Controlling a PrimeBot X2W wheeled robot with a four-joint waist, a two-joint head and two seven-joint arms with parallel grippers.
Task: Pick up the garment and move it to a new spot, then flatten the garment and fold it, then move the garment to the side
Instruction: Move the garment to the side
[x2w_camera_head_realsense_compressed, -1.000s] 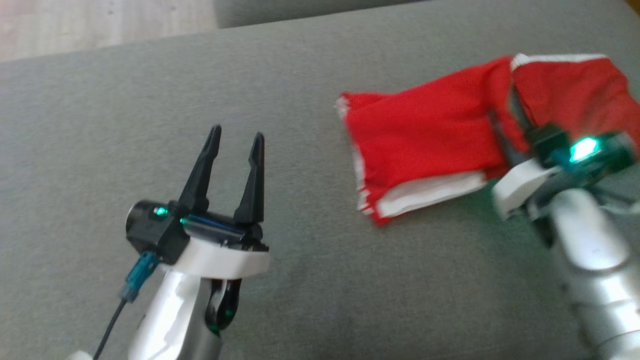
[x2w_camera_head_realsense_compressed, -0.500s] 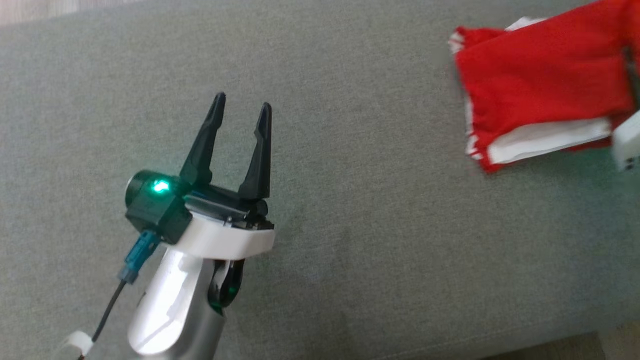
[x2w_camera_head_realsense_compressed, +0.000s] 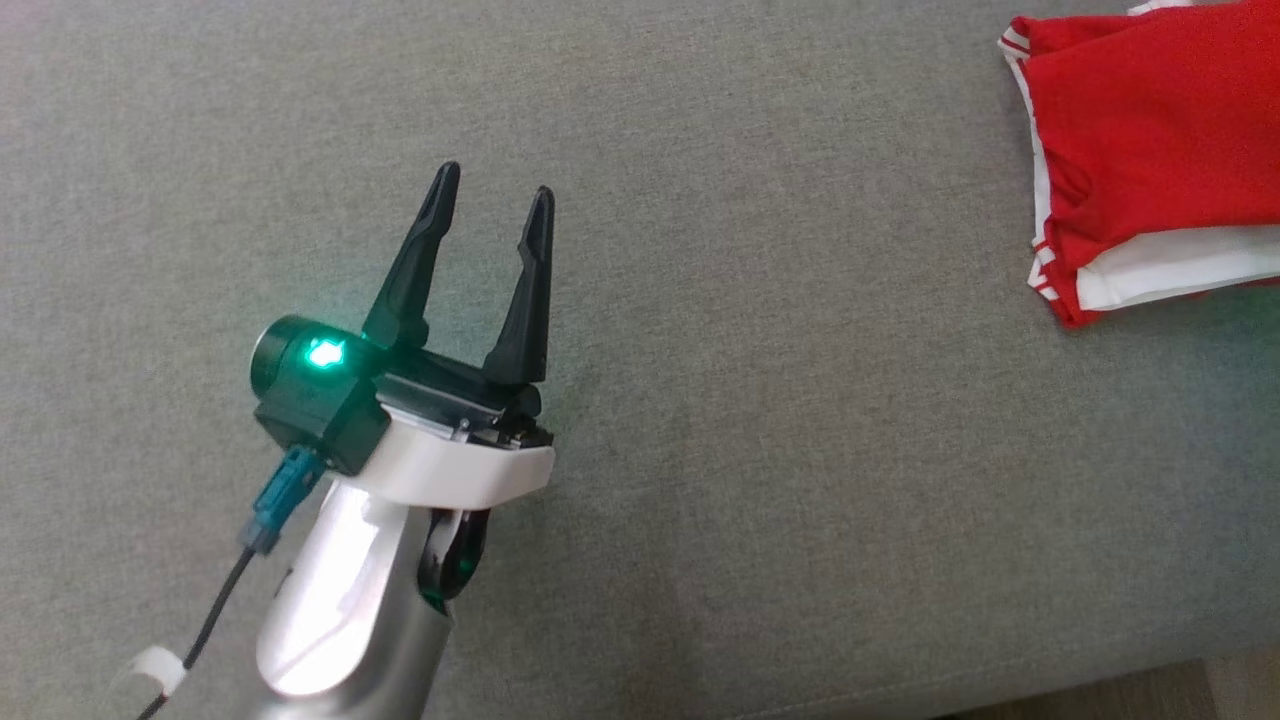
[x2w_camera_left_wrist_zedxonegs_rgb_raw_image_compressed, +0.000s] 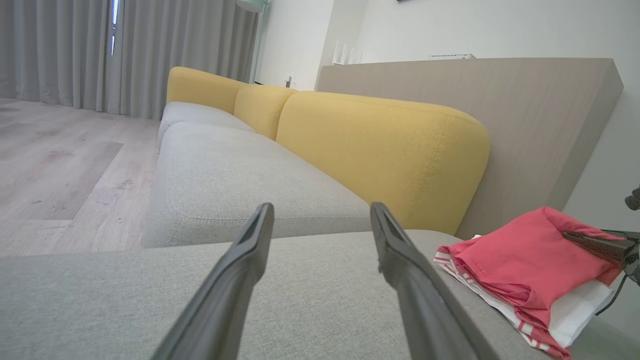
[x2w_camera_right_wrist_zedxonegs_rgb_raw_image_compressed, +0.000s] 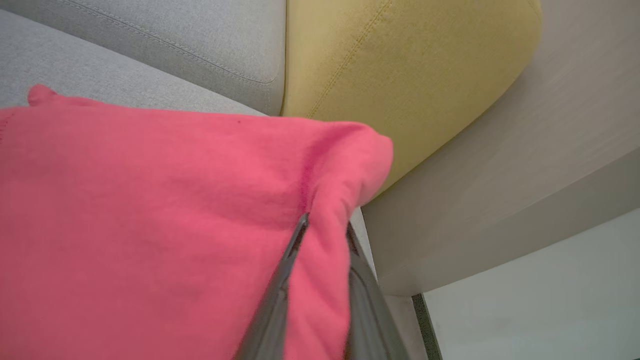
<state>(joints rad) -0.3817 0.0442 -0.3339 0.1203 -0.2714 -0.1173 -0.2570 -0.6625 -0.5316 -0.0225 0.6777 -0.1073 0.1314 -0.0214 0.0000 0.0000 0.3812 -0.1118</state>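
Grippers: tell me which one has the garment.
The right gripper: it is shut on a fold of the red garment. The left gripper is open over bare sofa, apart from the garment.

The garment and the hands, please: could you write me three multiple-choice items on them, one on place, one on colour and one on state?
1. Where does the garment lie in the head view?
A. Upper right, on the grey seat
B. Lower left
C. Dead centre

2. What is its main colour?
A. Blue
B. Green
C. Red, with white trim

3. What state is the right hand in?
A. Wide open above the floor
B. Shut on a fold of the garment
C. Shut on a cable

Answers:
1 A: it sits at the upper right edge, well apart from the open left hand.
2 C: the cloth is red with white edging.
3 B: the right wrist view shows cloth pinched between its fingers.
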